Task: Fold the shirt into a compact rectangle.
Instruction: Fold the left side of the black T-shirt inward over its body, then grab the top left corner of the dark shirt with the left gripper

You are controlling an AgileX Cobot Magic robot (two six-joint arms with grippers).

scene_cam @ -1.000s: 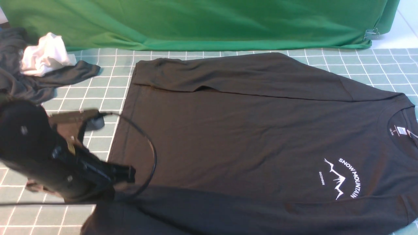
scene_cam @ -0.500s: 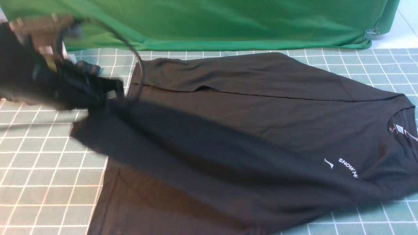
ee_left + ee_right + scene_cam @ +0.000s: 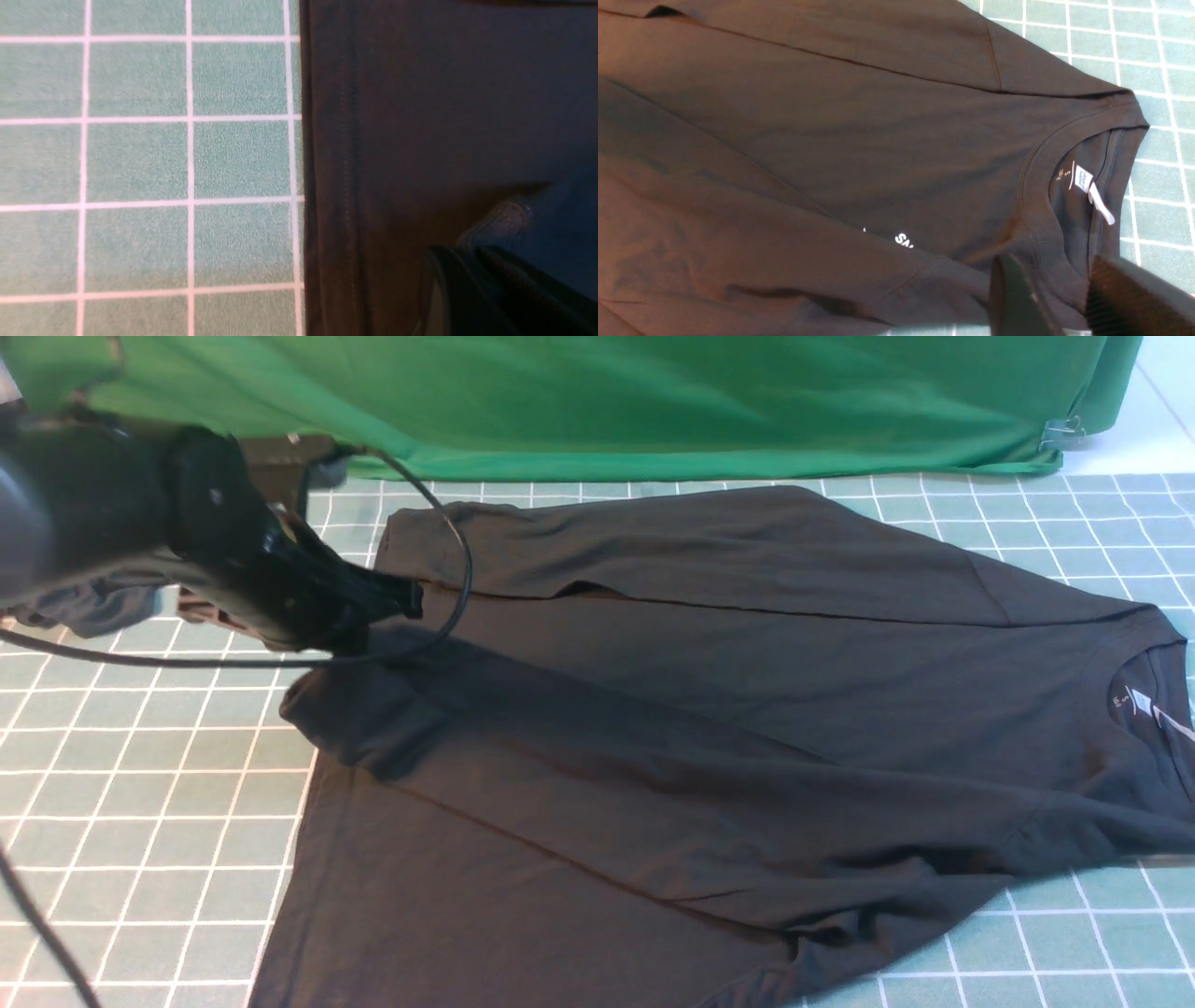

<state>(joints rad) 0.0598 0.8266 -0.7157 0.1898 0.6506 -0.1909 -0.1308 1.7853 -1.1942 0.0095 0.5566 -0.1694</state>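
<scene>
Your left claw (image 3: 403, 603) pinches sleeve (image 3: 607, 747), slanting it across shirt (image 3: 747, 644) to narrow the rectangle; right claw (image 3: 1052, 270) hangs partly open over collar (image 3: 1029, 186), gripping nothing.

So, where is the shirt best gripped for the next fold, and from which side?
Grip the stitched hem, coming from the robot's left over the grid mat. The shirt lies flat with that edge straight and free there, so the left pincer can probably slip one jaw under it.
</scene>
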